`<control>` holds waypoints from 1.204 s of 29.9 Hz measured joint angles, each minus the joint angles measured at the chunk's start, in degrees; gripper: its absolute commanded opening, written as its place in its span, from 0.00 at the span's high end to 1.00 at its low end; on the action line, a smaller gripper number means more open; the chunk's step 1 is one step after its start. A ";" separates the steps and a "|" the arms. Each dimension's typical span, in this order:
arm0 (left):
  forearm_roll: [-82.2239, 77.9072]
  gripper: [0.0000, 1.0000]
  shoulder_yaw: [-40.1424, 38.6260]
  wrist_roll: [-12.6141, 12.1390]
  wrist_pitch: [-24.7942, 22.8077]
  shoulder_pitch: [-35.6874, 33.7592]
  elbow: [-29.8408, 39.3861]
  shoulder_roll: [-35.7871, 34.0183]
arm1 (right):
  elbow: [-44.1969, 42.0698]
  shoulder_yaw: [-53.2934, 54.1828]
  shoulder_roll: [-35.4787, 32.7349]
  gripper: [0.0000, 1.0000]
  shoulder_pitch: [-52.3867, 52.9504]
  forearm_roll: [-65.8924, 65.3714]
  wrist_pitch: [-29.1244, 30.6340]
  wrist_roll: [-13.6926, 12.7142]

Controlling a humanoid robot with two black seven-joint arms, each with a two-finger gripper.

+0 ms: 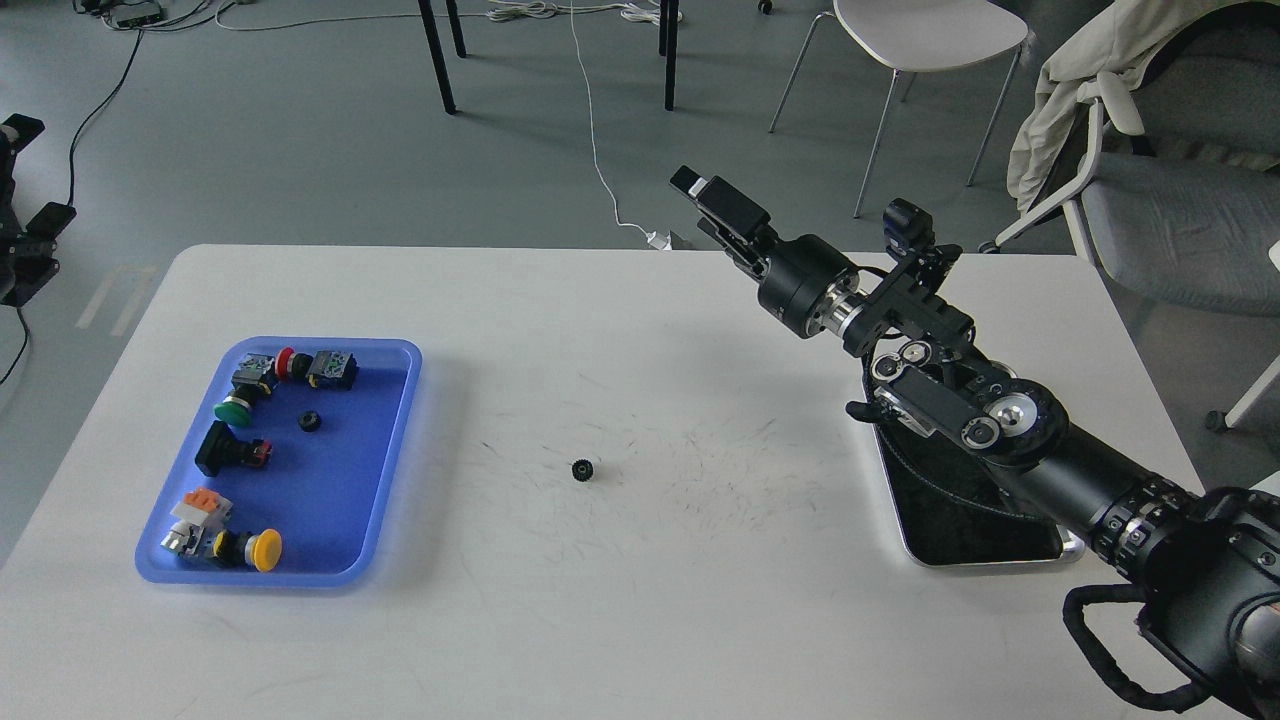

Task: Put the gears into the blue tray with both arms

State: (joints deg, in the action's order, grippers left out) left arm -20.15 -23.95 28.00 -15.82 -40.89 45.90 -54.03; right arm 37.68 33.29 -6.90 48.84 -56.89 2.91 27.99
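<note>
Your right jaws (700, 195) hang over the desk's (700, 600) far edge, empty, gap unclear. One gear (583, 470) mid-desk; another (309, 421) in tray (395, 440) near left edge.

The blue tray (395, 420) was made of smooth, slightly see-through plastic. Left of the gear (583, 470) on the table (700, 600), another small black matt gear (309, 421) was seen in it. The white table top looked matt and was marked with thin dark scratches. Right of the gear, a shiny metal tray (985, 560) was seen. Shiny silver rings were seen on the matt black right arm (1050, 470).
</note>
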 measured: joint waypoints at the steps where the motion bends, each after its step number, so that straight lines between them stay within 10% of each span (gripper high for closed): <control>1: -0.62 0.02 0.00 -0.01 0.43 -0.09 2.09 -1.18 | -0.74 0.01 -0.71 0.10 0.09 1.82 -0.02 0.00; 36: -78.76 0.02 0.65 0.00 11.47 -1.44 21.95 1.75 | -7.98 -0.43 -11.30 0.06 -3.51 41.70 -0.48 0.01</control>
State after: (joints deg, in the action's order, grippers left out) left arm -98.91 -23.30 28.01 -4.35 -42.32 67.85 -52.29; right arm 29.70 32.86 -18.20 45.33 -15.20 2.43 28.00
